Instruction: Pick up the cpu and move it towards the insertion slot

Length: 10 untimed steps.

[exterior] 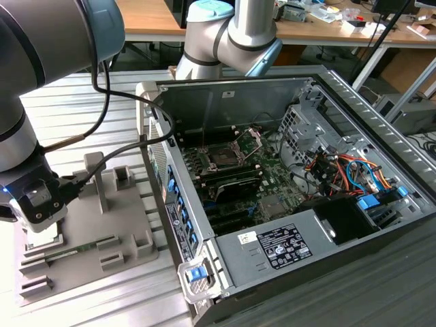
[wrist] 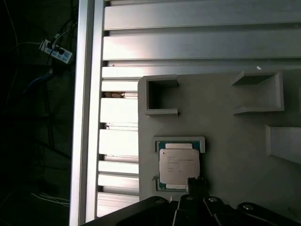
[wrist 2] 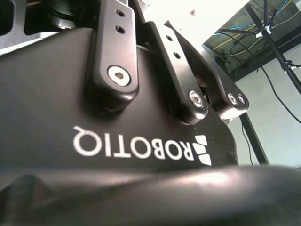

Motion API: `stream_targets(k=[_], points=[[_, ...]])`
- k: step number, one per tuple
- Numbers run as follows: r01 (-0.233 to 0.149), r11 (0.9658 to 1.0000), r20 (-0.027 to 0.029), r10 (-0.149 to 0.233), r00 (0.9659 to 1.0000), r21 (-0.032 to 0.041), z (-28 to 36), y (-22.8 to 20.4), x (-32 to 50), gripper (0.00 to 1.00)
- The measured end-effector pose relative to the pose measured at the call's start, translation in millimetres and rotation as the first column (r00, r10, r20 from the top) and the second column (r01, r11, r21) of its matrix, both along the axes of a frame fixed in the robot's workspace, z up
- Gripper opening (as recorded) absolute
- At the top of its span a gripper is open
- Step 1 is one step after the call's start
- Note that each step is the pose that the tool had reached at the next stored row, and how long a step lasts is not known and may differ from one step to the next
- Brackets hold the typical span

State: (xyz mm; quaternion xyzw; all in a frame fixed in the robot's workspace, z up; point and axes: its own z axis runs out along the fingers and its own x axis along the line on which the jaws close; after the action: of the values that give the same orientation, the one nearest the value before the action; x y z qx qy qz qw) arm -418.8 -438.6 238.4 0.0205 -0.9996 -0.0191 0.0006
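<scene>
The cpu [wrist: 178, 167] is a small flat square chip with a pale silvery top. It lies in a shallow holder on the grey fixture plate [wrist: 225, 141]. In the exterior view my gripper [exterior: 39, 221] hangs low over the cpu [exterior: 46, 240] at the exterior view's left. In the first wrist view a dark part of my gripper [wrist: 197, 188] reaches one edge of the chip. The insertion slot [exterior: 221, 155] is a dark square socket with a raised metal bracket. It sits on the green board inside the open computer case [exterior: 272, 95], well to the exterior view's right of the gripper.
A green memory stick [exterior: 61, 253] lies on the fixture plate [exterior: 129, 238] beside upright grey holders [exterior: 99, 180]. Black cables [exterior: 122, 143] run from the arm past the case wall. Orange and blue wires [exterior: 354, 177] and a power supply [exterior: 286, 245] crowd the case's right side. The second wrist view shows the gripper's black housing [wrist 2: 141, 141].
</scene>
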Motion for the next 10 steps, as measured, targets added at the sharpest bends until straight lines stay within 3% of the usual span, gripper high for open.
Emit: stream_targets(k=[10], points=[[0.0,1.0,0.0,0.0,1.0,0.0,-2.9,-0.3,0.0,0.11]])
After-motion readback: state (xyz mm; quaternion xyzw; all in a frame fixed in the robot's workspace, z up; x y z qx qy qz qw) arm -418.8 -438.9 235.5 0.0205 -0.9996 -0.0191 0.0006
